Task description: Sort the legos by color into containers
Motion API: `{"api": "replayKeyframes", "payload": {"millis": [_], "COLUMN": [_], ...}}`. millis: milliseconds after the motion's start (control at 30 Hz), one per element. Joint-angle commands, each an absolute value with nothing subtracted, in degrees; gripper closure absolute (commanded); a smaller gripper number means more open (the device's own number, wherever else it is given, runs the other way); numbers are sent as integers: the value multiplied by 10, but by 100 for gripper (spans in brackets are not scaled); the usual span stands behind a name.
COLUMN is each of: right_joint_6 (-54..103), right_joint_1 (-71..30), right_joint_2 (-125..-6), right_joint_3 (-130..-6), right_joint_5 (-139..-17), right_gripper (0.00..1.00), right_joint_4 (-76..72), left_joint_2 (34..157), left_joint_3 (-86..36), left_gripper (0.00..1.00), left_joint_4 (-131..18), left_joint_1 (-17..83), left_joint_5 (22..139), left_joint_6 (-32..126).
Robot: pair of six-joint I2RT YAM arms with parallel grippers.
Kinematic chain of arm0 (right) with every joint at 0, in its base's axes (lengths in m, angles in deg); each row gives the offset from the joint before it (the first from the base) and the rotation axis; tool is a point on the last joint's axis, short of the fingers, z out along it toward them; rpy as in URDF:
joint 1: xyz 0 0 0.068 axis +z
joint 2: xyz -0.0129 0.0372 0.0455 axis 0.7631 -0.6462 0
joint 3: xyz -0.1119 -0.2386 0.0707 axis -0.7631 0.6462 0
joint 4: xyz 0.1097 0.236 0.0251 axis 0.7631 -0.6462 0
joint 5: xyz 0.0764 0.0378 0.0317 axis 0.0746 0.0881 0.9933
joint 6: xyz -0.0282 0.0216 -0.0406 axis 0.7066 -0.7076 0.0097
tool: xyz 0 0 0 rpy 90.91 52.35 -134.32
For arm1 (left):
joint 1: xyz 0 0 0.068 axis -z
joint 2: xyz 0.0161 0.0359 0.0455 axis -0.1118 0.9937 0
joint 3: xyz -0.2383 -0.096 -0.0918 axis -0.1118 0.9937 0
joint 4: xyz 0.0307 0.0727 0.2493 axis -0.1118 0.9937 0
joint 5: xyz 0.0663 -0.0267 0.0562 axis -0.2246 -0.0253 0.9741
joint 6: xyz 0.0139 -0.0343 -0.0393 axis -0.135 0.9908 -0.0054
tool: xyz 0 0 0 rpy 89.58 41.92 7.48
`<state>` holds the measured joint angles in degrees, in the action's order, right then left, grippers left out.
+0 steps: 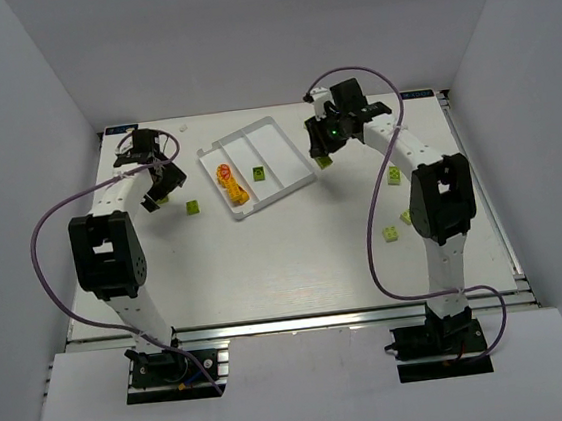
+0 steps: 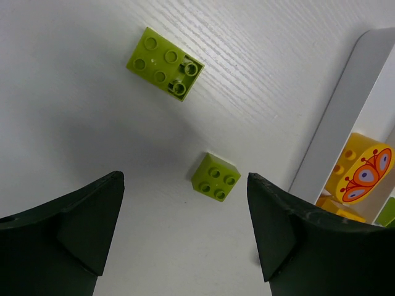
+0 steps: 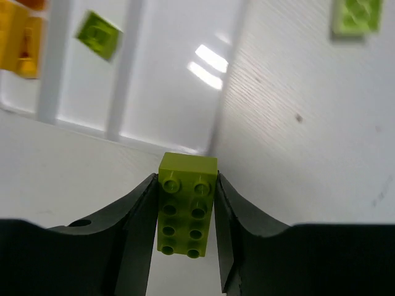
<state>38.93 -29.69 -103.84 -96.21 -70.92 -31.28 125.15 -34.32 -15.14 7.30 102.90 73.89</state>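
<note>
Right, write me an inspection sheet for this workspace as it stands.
Surface: white wood-grain table.
Job's things: flat white three-compartment plastic tray; orange-yellow studded plastic bricks in the compartment nearest the left arm, one lime green brick in the middle one; loose lime green bricks on the table, both sides.
Clutter: nothing seen.
Grippers: left gripper open, small square lime green brick lying ahead between its fingers; right gripper shut on long lime green brick.
Cables: purple cable looping off each arm.
Surroundings: plain white walls on three sides.
</note>
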Motion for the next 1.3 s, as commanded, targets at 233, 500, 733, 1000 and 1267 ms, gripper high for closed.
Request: {"api": "replayKeyframes", "payload": {"millis": [233, 500, 733, 1000, 1267], "right_joint_6": [470, 432, 427, 421, 429], "right_joint_1": [-186, -163, -163, -186, -254], "right_joint_2": [-1079, -1176, -1190, -1103, -969], "right_joint_3": [-1049, -1124, -1128, -1086, -962], "right_joint_5": [-583, -622, -631, -582, -477], "right_gripper": [100, 85, 24, 14, 11], "right_joint_4": [-237, -180, -167, -190, -194], "left_joint_2": [1295, 1342, 1372, 1420, 1437], "left_joint_3": [-414, -467, -502, -553, -538], "left_gripper": [9, 9, 8, 10, 14], "left_joint_4": [-150, -114, -102, -76, -77], "left_joint_1": [41, 30, 25, 25, 14], "left_joint_5": [975, 979, 986, 1006, 1018], "left_joint_6": [764, 768, 768, 803, 848]}}
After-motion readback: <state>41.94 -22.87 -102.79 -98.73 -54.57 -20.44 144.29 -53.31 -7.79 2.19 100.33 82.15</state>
